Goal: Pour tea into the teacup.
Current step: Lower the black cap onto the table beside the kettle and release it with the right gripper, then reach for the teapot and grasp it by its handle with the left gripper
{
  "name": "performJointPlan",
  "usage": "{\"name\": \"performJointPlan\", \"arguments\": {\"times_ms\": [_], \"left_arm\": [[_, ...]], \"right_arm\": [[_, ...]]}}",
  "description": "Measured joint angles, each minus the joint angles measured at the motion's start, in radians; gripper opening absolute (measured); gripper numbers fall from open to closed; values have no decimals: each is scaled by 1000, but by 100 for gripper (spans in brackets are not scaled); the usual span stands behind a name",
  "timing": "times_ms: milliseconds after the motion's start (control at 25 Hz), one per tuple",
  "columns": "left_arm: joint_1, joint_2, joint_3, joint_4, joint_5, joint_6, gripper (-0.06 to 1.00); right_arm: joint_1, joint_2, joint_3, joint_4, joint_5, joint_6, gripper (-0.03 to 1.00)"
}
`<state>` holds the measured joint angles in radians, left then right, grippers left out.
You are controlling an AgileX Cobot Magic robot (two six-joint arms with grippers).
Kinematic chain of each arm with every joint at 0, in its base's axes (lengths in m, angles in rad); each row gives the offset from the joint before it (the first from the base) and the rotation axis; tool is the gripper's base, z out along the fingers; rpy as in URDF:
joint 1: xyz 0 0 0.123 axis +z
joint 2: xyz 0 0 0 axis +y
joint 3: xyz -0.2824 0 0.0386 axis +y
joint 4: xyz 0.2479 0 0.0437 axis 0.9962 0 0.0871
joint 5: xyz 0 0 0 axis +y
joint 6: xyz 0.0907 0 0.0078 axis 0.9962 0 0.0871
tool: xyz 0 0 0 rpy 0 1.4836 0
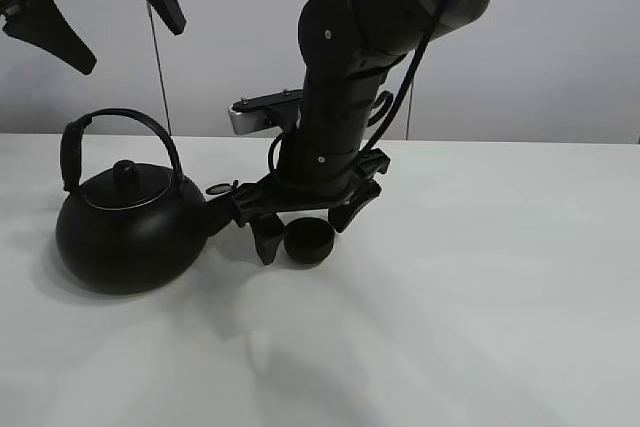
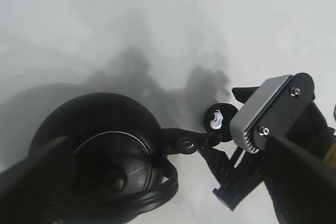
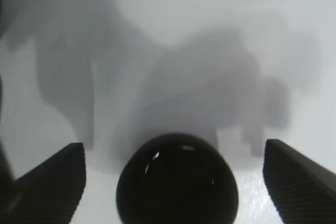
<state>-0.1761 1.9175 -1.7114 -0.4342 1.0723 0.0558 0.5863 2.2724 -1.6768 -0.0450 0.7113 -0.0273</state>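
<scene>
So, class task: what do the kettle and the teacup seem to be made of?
Kettle: probably metal with a black satin coating, given its soft sheen and bright lid rim. Teacup: perhaps glazed ceramic, given small glossy glints inside, though that is uncertain.

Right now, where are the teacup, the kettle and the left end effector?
teacup (image 1: 308, 244): exterior high view, on its front wall.
kettle (image 1: 120, 242): exterior high view, on its round body.
left end effector (image 1: 135, 49): exterior high view, midway between its open fingertips.
</scene>
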Motion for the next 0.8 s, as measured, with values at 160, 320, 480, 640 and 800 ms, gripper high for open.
{"name": "performJointPlan", "arguments": {"times_ms": [160,320,480,640,800], "left_arm": [[0,0,0,0,0,0,70],[0,0,0,0,0,0,70],[0,0,0,0,0,0,70],[0,0,0,0,0,0,70],[0,0,0,0,0,0,70]], "right_arm": [[-4,-61,0,12,107,0,67],[-54,-166,0,10,238,11,67],[-187,-269,-1,-55,338,27,67],[-412,-352,-1,-141,452,27,67],[-654,-435,-1,-114,504,47,62]]}}
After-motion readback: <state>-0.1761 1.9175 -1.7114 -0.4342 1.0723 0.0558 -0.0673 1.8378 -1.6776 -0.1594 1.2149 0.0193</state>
